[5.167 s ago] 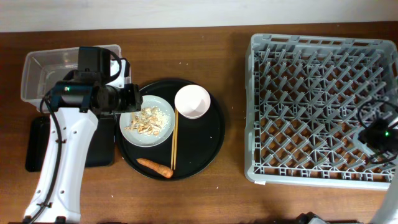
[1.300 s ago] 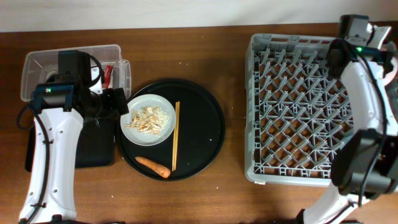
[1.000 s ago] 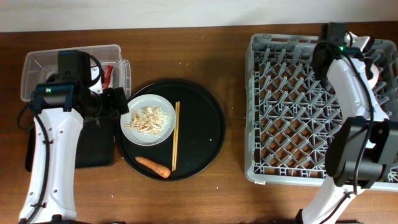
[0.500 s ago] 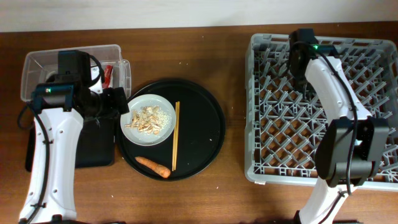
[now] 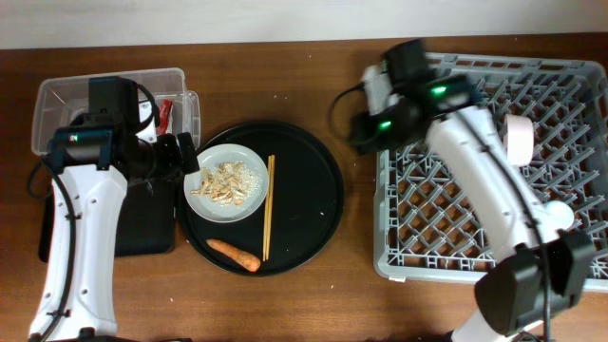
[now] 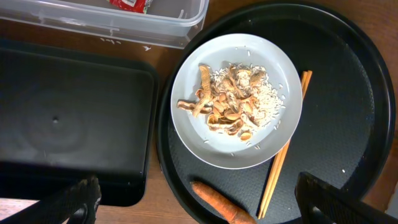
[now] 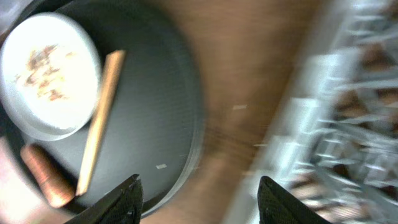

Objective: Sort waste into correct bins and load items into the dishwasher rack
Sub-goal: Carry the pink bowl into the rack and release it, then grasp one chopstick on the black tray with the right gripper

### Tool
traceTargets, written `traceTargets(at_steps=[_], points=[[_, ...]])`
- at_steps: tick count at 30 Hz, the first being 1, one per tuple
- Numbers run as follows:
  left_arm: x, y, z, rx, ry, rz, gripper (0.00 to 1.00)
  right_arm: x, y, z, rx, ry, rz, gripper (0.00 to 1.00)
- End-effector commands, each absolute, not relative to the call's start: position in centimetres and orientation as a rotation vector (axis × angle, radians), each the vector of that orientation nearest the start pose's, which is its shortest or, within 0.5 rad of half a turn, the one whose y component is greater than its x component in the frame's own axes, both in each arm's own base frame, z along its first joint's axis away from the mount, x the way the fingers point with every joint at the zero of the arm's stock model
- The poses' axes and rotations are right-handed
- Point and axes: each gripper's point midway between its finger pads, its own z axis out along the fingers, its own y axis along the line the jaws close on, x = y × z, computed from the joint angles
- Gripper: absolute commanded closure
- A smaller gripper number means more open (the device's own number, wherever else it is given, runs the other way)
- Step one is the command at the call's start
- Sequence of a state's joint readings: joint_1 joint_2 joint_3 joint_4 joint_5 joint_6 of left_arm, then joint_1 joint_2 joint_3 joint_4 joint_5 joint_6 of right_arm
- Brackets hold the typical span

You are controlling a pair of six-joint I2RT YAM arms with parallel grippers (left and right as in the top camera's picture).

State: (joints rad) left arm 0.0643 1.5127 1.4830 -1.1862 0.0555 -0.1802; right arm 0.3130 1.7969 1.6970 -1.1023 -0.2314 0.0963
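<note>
The light grey plate with beige food scraps sits on the round black tray, beside the chopsticks and the carrot. My left gripper is open and empty at the plate's left edge. The left wrist view shows the plate, scraps, chopsticks, carrot and the red wrapper. My right gripper is open and empty between the round tray and the rack. The white bowl stands on edge in the rack. The cup is at the rack's right; the tissue is out of view.
The clear tub at the back left holds the red wrapper. The shallow black tray lies in front of it, under my left arm. The right wrist view is blurred, showing the round tray and the rack's edge.
The bowl went from the round tray into the rack, and the wrapper into the tub. My right arm swung left across the rack to its left edge. The left arm shifted a little to the left.
</note>
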Motion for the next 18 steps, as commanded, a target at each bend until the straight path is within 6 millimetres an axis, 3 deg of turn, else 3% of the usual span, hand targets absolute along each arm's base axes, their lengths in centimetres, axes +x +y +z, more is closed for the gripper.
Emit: traceTargets(at_steps=[1, 3, 5, 7, 9, 11, 14, 18], points=[[33.6, 1.2, 20.3, -0.337, 2.758, -0.117, 0.01, 35.6, 22.9, 15.3, -0.439, 2.866, 0.491, 0.41], [33.3, 2.4, 20.2, -0.443, 2.751, -0.050, 0.01, 34.5, 26.2, 12.9, -0.468, 2.905, 0.468, 0.41], [32.3, 5.5, 20.0, -0.641, 2.740, 0.018, 0.01, 33.3, 29.2, 10.0, -0.505, 2.933, 0.398, 0.41], [31.2, 7.9, 19.8, -0.767, 2.732, 0.035, 0.01, 32.6, 31.1, 8.8, -0.515, 2.934, 0.387, 0.41], [30.1, 10.2, 19.7, -0.898, 2.710, 0.050, 0.01, 32.1, 32.2, 7.2, -0.486, 2.948, 0.328, 0.42], [29.6, 11.3, 19.6, -0.953, 2.695, 0.047, 0.01, 31.2, 32.9, 5.4, -0.484, 2.979, 0.293, 0.47], [29.5, 11.6, 19.6, -0.968, 2.690, 0.048, 0.01, 30.7, 32.7, 2.9, -0.405, 3.018, 0.171, 0.48], [29.5, 11.5, 19.6, -0.966, 2.691, 0.048, 0.01, 30.7, 32.1, 1.4, -0.400, 3.035, 0.102, 0.52]])
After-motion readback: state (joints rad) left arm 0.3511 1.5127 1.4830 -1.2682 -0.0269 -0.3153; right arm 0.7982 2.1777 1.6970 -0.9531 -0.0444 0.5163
